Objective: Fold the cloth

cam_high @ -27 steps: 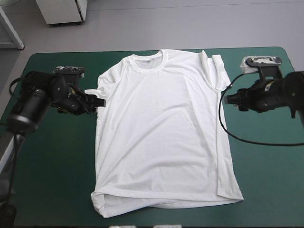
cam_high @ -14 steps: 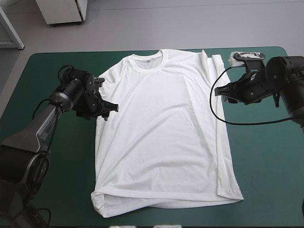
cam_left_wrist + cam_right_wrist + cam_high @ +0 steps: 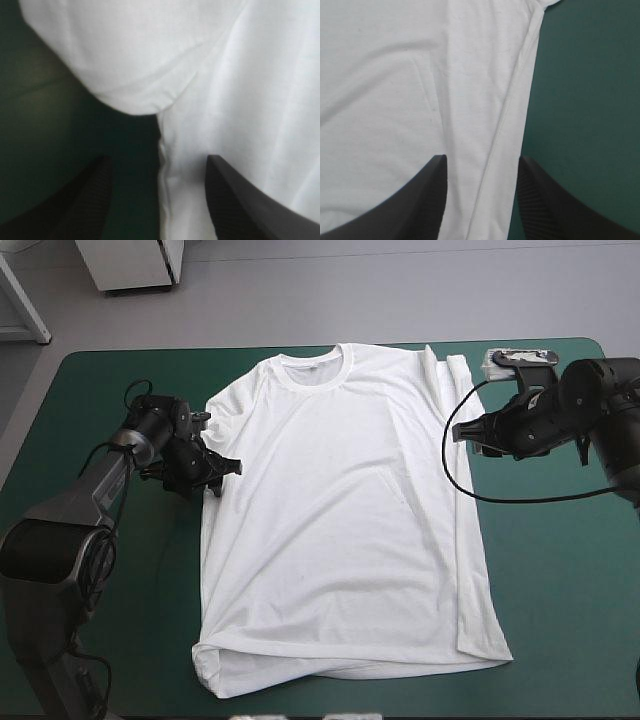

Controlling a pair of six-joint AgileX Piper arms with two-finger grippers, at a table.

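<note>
The white T-shirt (image 3: 340, 520) lies spread flat on the teal-green table (image 3: 560, 620), collar toward the far edge, its right side folded in along a long crease. My left gripper (image 3: 222, 470) is open at the shirt's left armpit. In the left wrist view the sleeve and side seam of the T-shirt (image 3: 220, 75) lie between and ahead of the left gripper (image 3: 157, 161). My right gripper (image 3: 462, 437) is open at the right folded edge. In the right wrist view that edge of the T-shirt (image 3: 395, 100) runs between the black fingers of the right gripper (image 3: 481, 160).
Bare teal-green cover shows on both sides of the shirt, wider on the left. The shirt's hem (image 3: 340, 675) lies close to the table's front edge and is rumpled at its left corner (image 3: 205, 665).
Both arms moved in a little at the shirt's edges. Just before now the left gripper drew back slightly toward the left; the right arm stayed still.
</note>
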